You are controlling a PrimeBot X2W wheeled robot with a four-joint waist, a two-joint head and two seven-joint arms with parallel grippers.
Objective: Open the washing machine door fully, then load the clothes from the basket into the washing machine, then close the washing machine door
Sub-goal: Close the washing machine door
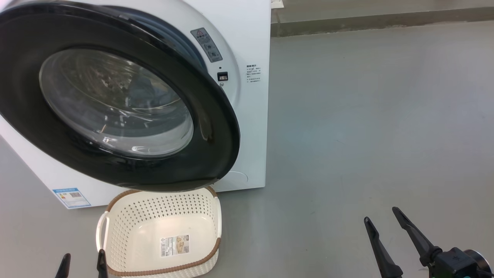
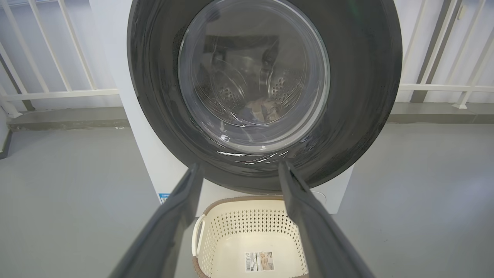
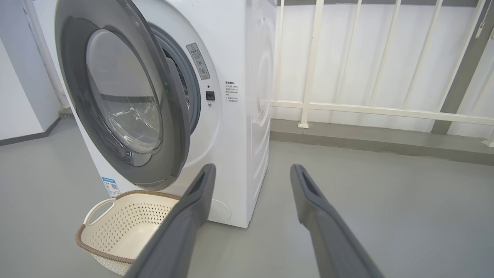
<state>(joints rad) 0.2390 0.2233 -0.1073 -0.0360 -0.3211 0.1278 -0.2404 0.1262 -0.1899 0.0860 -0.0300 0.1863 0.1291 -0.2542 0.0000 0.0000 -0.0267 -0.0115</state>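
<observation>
The washing machine [image 1: 251, 116] stands at the left with its door [image 1: 216, 127] ajar, the black rim swung out a little from the front and hanging over the basket [image 1: 123, 227]. The basket sits on the floor below the door and holds nothing but its label. Through the door's glass, some clothes [image 2: 262, 110] lie low in the steel drum. My left gripper [image 1: 83, 256] is open at the bottom left, just left of the basket, pointing at the door [image 2: 362, 96]. My right gripper [image 1: 381, 214] is open over bare floor, well right of the machine [image 3: 239, 135].
Grey floor [image 1: 366, 116] spreads to the right of the machine. A low ledge [image 1: 366, 19] and a white railing [image 3: 308, 77] run behind it. A blue sticker [image 1: 71, 197] marks the machine's lower left corner. A white wall [image 3: 19, 96] stands left of the machine.
</observation>
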